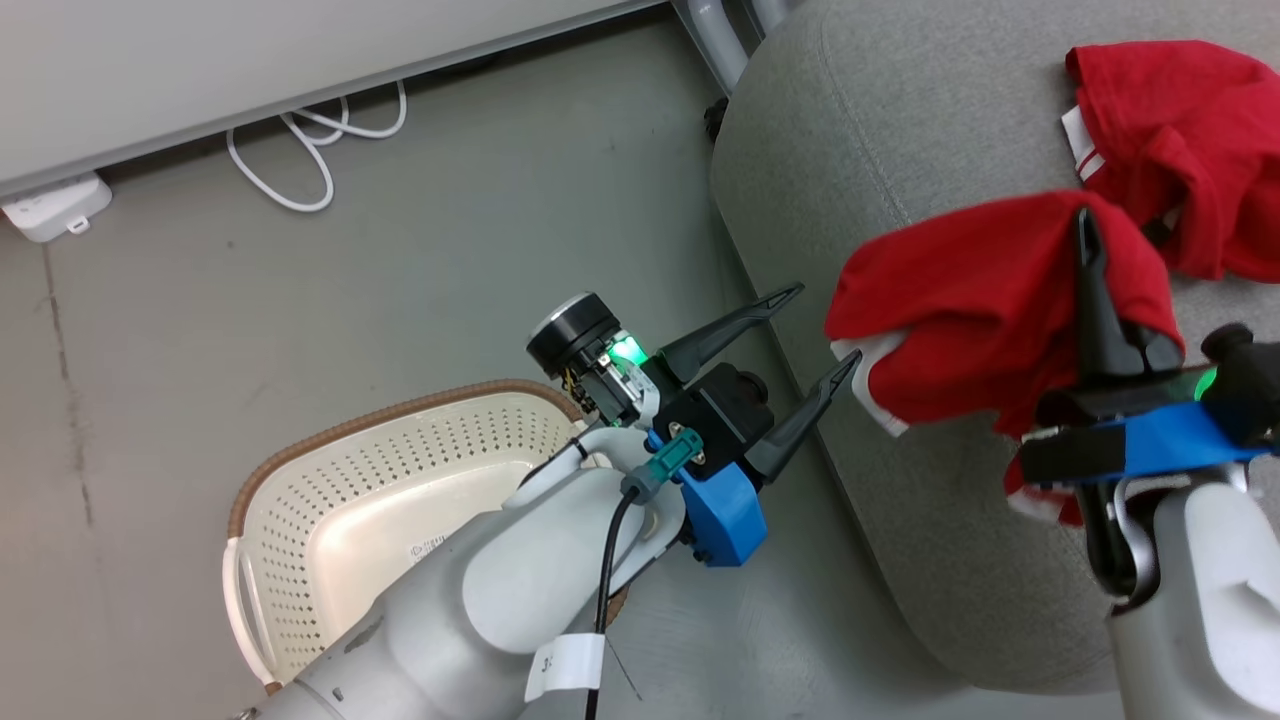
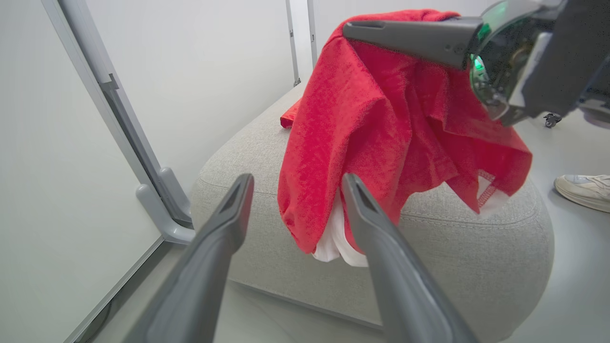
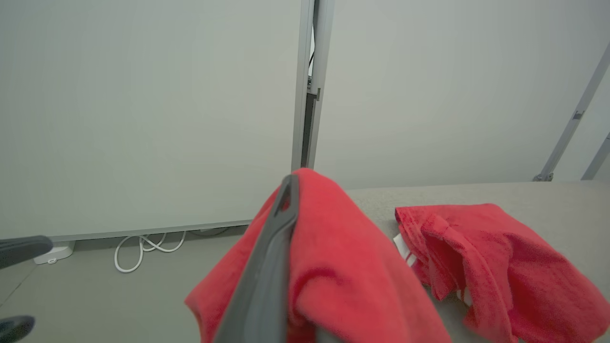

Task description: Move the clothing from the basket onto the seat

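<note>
A red garment with white trim (image 1: 960, 310) hangs from my right gripper (image 1: 1085, 225), which is shut on it above the left edge of the grey seat (image 1: 850, 120). The same garment (image 2: 381, 128) drapes in front of the seat (image 2: 476, 247) in the left wrist view, and covers one finger in the right wrist view (image 3: 343, 271). Another red garment (image 1: 1180, 140) lies crumpled on the seat, also seen from the right wrist (image 3: 495, 262). My left gripper (image 1: 825, 328) stands open over the floor, beside the seat, above the cream basket (image 1: 330, 490), whose visible inside holds no clothing.
A white cable (image 1: 310, 140) and a white power box (image 1: 55, 205) lie on the grey floor by the wall panel. Grey frame legs (image 2: 162, 200) stand beside the seat. A person's white shoe (image 2: 584, 190) rests on the floor past the seat.
</note>
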Tool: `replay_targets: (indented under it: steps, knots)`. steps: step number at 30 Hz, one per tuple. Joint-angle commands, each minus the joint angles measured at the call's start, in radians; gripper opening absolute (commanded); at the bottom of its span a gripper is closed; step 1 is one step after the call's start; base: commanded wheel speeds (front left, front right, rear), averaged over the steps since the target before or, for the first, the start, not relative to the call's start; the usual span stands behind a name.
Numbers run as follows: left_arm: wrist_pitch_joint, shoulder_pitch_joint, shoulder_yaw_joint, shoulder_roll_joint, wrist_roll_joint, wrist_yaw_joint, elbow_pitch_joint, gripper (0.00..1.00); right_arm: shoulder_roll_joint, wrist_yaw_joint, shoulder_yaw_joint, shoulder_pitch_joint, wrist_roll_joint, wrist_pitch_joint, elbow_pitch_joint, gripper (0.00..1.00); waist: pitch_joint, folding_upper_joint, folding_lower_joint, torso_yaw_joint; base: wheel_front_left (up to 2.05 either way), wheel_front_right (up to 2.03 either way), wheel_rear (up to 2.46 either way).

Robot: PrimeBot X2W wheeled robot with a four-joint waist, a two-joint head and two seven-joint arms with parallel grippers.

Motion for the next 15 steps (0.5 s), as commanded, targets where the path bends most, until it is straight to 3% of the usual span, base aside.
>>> replay_targets:
  steps: [1, 9, 15]
  knots:
    - [-0.005, -0.016, 0.007, 0.012, 0.009, 0.005, -0.006, 1.00, -0.012, 0.000, 0.004, -0.037, -0.006, -0.004, -0.014, 0.00, 0.017, -0.0001, 0.0000, 0.002, 0.00, 0.00, 0.00]
    - [-0.005, -0.067, 0.020, 0.035, 0.028, 0.015, -0.023, 1.00, -0.093, 0.000, -0.042, -0.236, -0.017, -0.004, -0.091, 0.00, 0.125, -0.0001, 0.0000, 0.015, 0.00, 0.00, 0.00]
    - [0.007, -0.123, 0.029, 0.063, 0.045, 0.022, -0.044, 1.00, -0.190, 0.000, -0.167, -0.409, -0.018, -0.004, -0.135, 0.00, 0.236, -0.0001, 0.0000, 0.023, 0.00, 0.00, 0.00]
